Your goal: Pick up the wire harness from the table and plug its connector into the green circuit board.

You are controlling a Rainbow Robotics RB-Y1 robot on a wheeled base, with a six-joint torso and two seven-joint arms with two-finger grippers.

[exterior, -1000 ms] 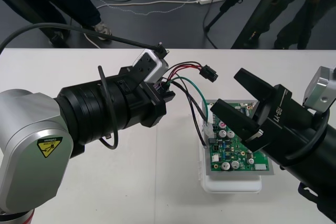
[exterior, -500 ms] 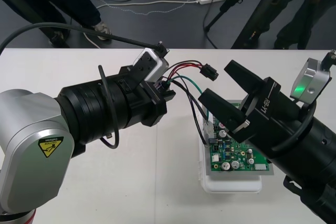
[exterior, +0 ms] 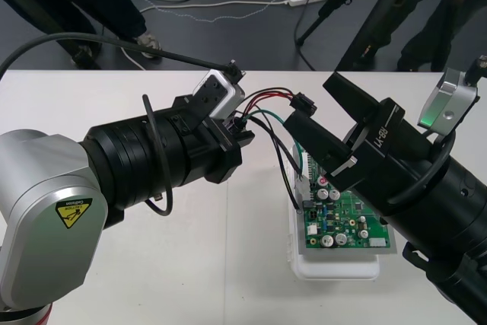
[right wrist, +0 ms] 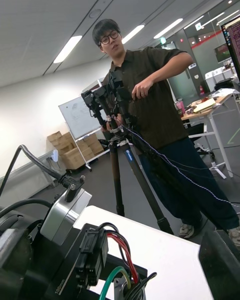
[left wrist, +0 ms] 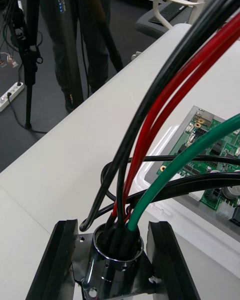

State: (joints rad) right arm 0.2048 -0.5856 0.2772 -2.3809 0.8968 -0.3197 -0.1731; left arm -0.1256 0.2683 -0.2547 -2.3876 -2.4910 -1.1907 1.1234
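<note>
Tabletop: the plain, light tabletop [exterior: 190, 264] carries the green circuit board [exterior: 344, 222] on its white base [exterior: 335, 270], toward the robot's right side.
Left arm: the left end effector [exterior: 234, 138] is raised over the tabletop just beside the board. Its fingers are clamped narrow on the round metal socket [left wrist: 116, 250] of the wire harness [exterior: 266, 123].
Harness run: red, black and green wires [exterior: 262, 100] arch from the socket toward the right arm, and a black loop droops to the board's left edge.
Plug: the black plug [exterior: 304, 104] hangs in the air near the board's far-left corner and is not in the board.
Right arm: the right end effector [exterior: 310, 101] has its fingers spread wide. From above, the tips sit either side of the plug, but I cannot tell whether they are level with it.
Step in hand: probably taking the plug end into the right fingers while the left arm holds the socket end.
Next move: likely a square closure on the plug body rather than the wires. After that, the plug goes down to the board's header, with enough slack from the left arm.
</note>
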